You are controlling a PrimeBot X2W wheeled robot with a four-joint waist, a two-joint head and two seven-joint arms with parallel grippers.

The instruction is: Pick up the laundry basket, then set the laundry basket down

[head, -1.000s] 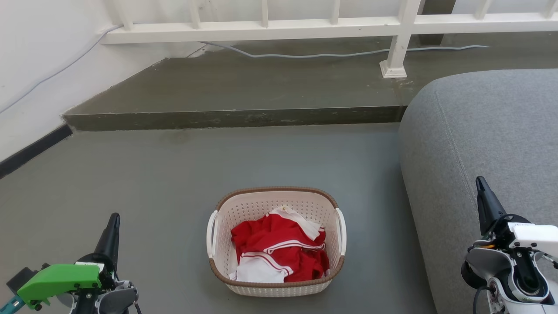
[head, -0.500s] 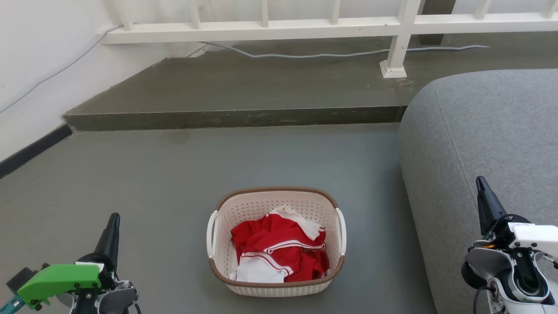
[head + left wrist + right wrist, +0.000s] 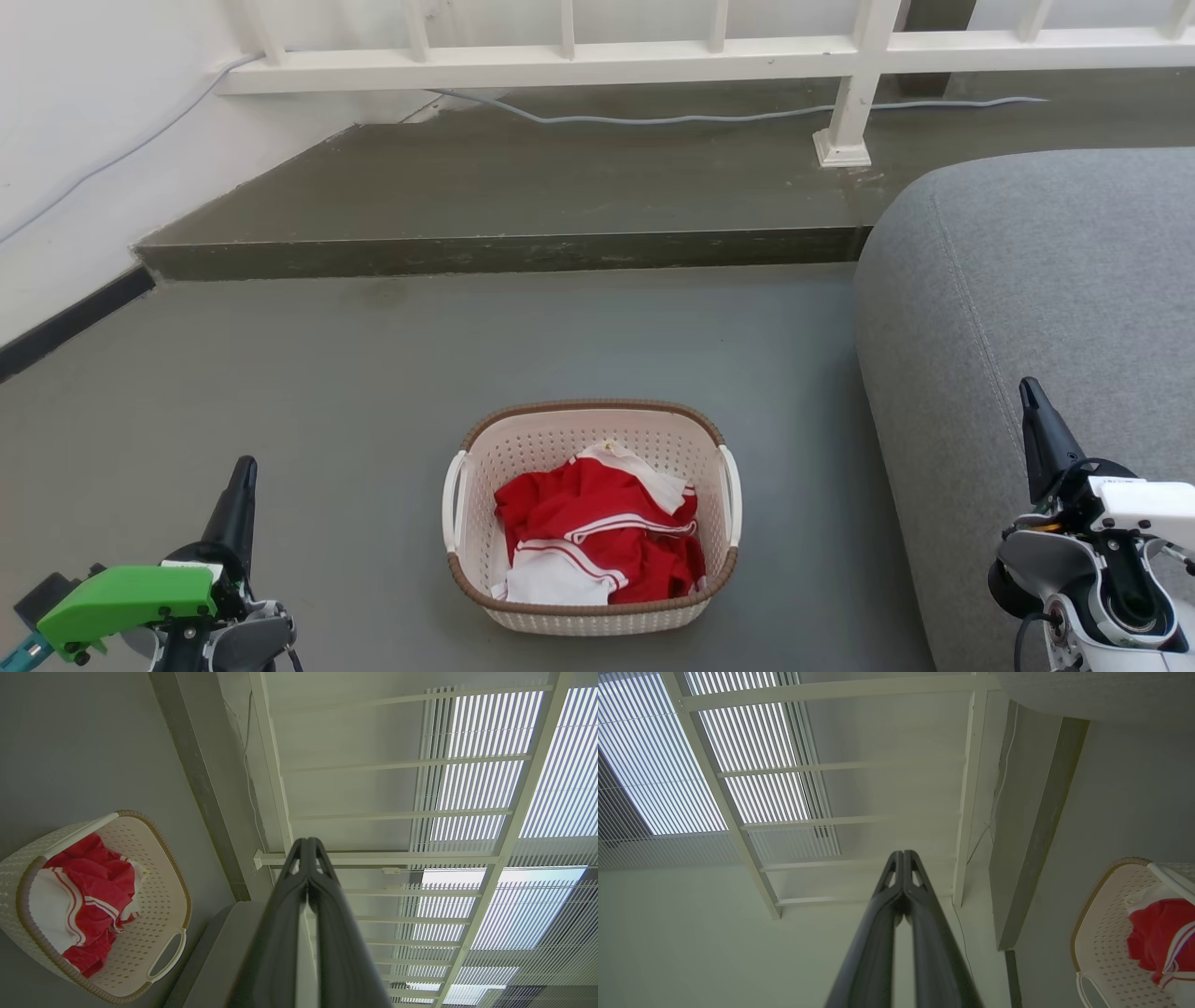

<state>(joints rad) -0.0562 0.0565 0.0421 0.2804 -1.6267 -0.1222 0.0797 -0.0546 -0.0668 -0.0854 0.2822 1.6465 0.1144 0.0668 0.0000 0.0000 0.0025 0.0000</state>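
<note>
the small cream-white perforated plastic laundry basket [image 3: 560, 441], rimmed in brown weave and filled with red and white clothes [image 3: 597, 532], is set upright on the grey floor [image 3: 355, 392], near the grey fabric sofa [image 3: 1027, 280]. it is found between the two claws and well apart from both. the left gripper [image 3: 243, 474] is held low to its left, and the right gripper [image 3: 1030, 397] is seen against the sofa to its right. in both wrist views the dark fingers are pressed together tip to tip, clenched on nothing. the basket's white side handles [image 3: 454, 499] are touched by neither.
</note>
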